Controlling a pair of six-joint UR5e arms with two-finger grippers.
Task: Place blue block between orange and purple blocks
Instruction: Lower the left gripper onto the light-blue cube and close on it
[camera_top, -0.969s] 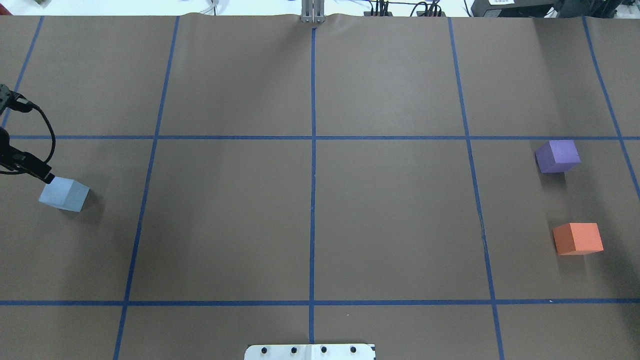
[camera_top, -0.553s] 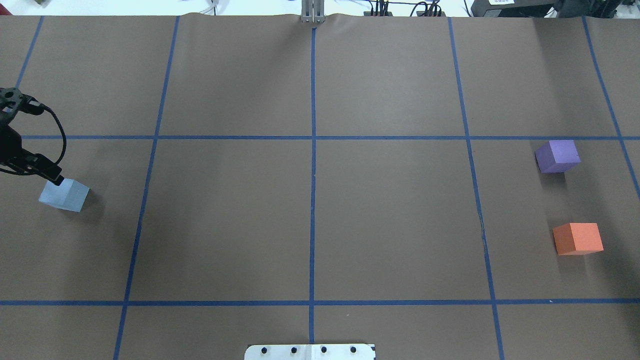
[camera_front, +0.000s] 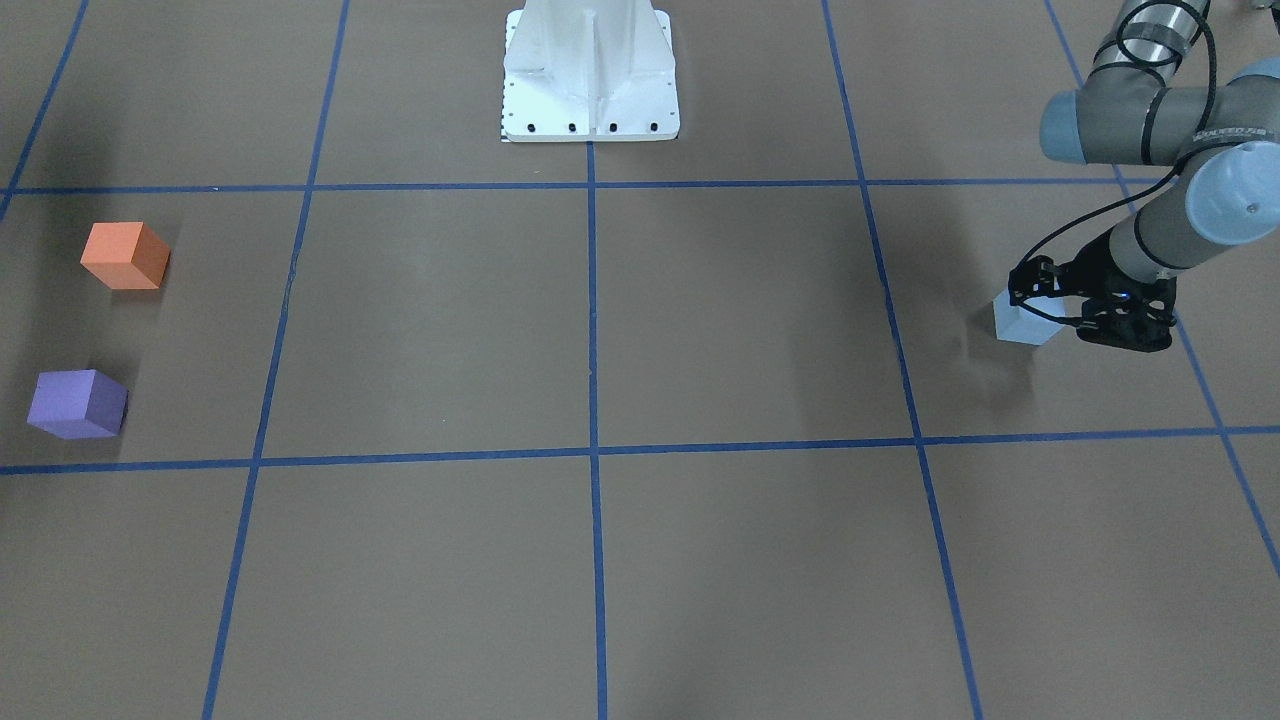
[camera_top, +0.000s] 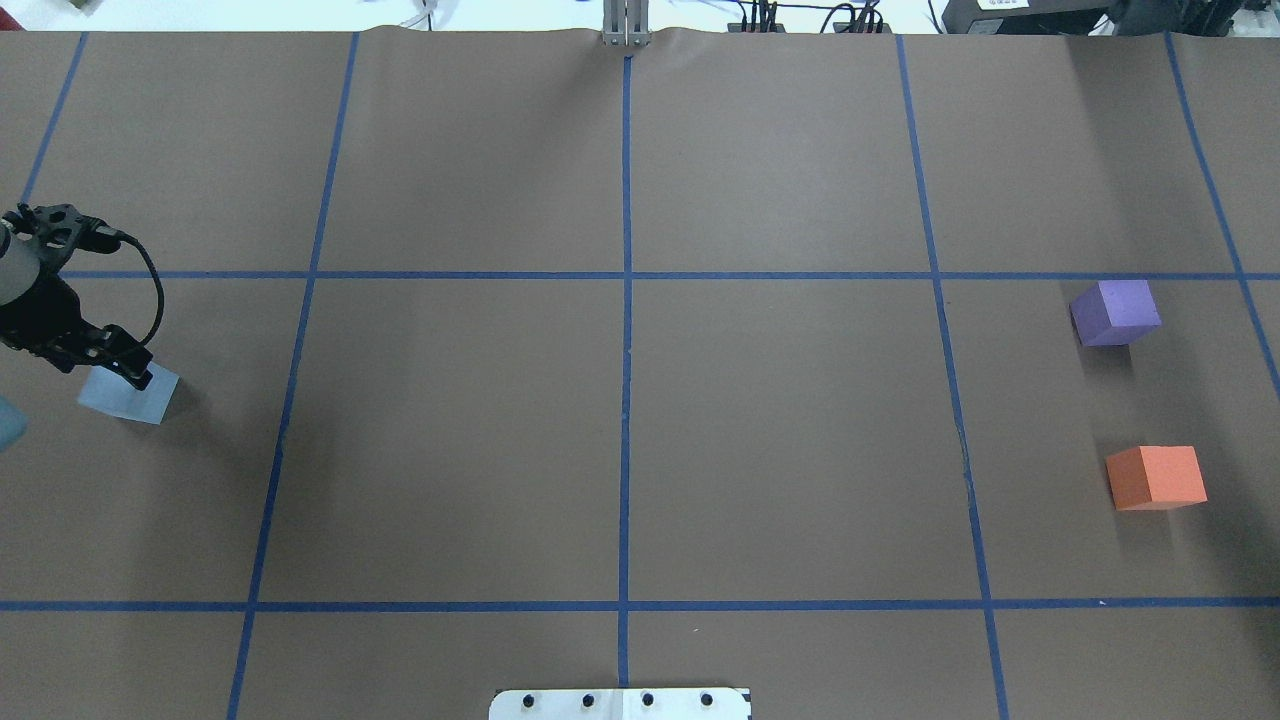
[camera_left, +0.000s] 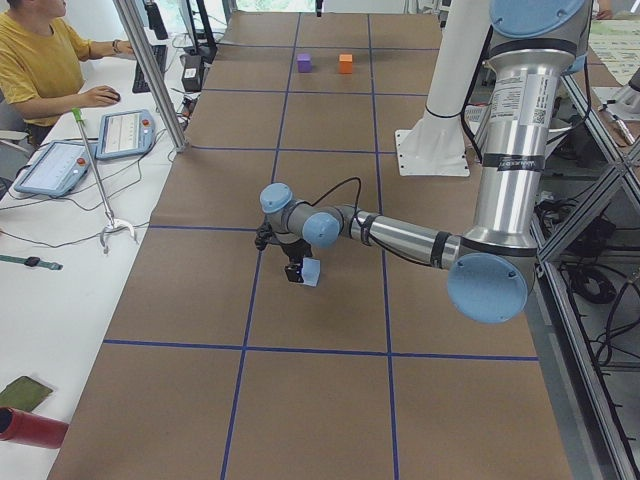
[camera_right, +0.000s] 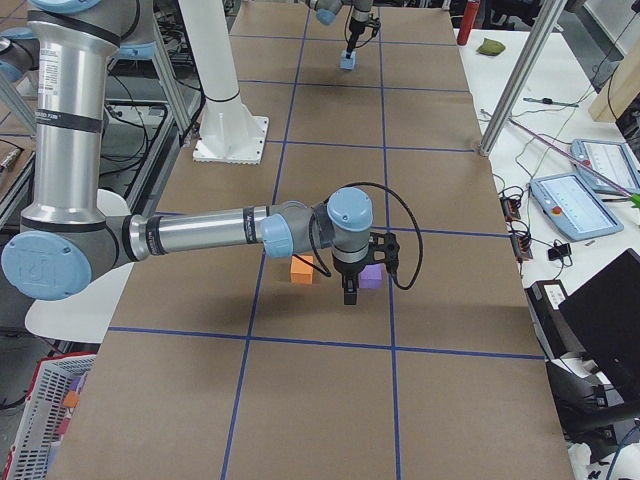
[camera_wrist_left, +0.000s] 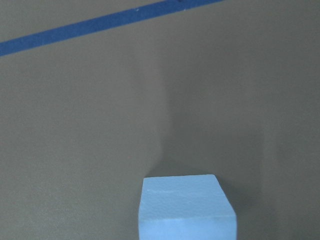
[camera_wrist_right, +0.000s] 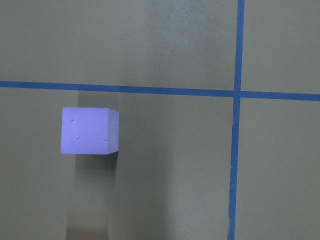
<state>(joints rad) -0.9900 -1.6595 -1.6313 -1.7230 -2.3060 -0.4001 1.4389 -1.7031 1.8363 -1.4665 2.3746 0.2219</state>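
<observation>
As one blue block (camera_top: 140, 402) lies apart, one orange (camera_top: 1157, 477) neighbours one purple (camera_top: 1115, 312)

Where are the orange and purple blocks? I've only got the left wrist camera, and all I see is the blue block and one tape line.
Observer: The orange block and the purple block sit at the far right of the overhead view, apart from each other, with the purple one farther from the robot.
Operator: How close is the left gripper to the blue block?
Observer: The left gripper is right at the blue block, one finger overlapping its top corner in the overhead view. I cannot tell whether it is touching the block or gripping it.
Operator: And the right arm?
Observer: The right gripper hangs above the table close to the purple block, seen best from the exterior right camera.
</observation>
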